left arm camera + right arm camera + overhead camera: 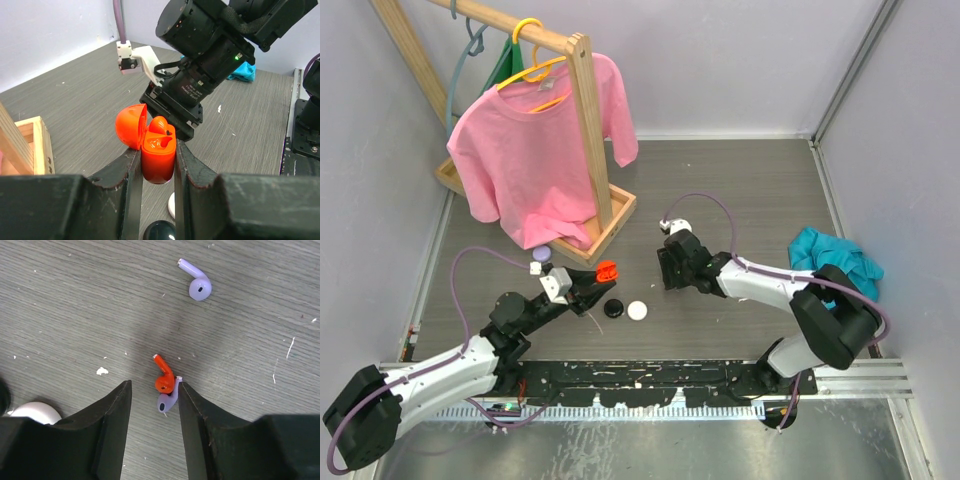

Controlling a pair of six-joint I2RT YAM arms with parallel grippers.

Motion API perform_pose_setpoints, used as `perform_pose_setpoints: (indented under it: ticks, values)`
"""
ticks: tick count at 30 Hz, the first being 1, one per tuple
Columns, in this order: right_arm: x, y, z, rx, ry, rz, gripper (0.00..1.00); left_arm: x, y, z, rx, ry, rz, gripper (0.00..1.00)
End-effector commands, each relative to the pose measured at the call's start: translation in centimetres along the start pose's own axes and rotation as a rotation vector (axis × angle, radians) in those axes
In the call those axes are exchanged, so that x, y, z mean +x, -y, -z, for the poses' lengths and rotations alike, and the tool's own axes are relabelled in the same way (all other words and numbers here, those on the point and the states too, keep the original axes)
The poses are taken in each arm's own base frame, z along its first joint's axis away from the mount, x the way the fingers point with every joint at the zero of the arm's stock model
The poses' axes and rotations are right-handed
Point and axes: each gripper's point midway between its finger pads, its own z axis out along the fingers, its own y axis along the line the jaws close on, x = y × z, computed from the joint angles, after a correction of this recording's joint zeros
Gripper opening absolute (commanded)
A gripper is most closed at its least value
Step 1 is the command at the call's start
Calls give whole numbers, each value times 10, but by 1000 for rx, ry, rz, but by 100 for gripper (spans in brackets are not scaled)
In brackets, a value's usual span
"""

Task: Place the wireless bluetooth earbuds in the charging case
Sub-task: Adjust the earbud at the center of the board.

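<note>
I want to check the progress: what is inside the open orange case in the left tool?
One orange earbud sits in the orange case, beside its raised lid. The second socket looks empty, but its bottom is hidden by the case wall.

The top camera looks steeply down from above the near edge of the surface [750,200]. The left wrist camera looks low past the left end effector [158,150] toward the right arm [210,50]; the right wrist camera faces nearly straight down, close over the surface. Top and left wrist views share the orange charging case [607,270].
</note>
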Motion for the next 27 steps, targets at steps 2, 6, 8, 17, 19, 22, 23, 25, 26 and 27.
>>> perform_pose_setpoints:
  ticks: [2, 6, 8, 17, 19, 22, 23, 25, 26, 27]
  values:
    - [-24, -8, -5, -11, 52, -5, 46, -33, -2, -7, -8, 97, -28, 0]
    - [-25, -13, -2, -37, 47, -11, 40, -34, -2, -8, -4, 97, -27, 0]
    - [-27, -19, 1, -62, 50, -17, 39, -33, -2, -8, -4, 96, -26, 0]
    - [-24, -36, 0, -129, -20, -4, 37, -34, -1, -7, -3, 98, -21, 0]
    - [-26, -28, 1, -82, -5, -3, 37, -35, -1, -7, -2, 100, -22, 0]
    - [-28, -16, 4, -20, 20, -9, 39, -35, -1, -7, -1, 100, -22, 0]
    - [-29, -14, 5, -7, 22, -8, 39, -35, -1, -8, -1, 100, -21, 0]
    - [-26, -10, 4, 12, 12, 0, 40, -35, -1, -8, 1, 99, -20, 0]
    - [-24, -9, 3, 18, 1, 5, 40, -34, -1, -8, 0, 97, -20, 0]
    - [-22, -9, 2, 21, -9, 8, 40, -34, -1, -8, 2, 97, -19, 0]
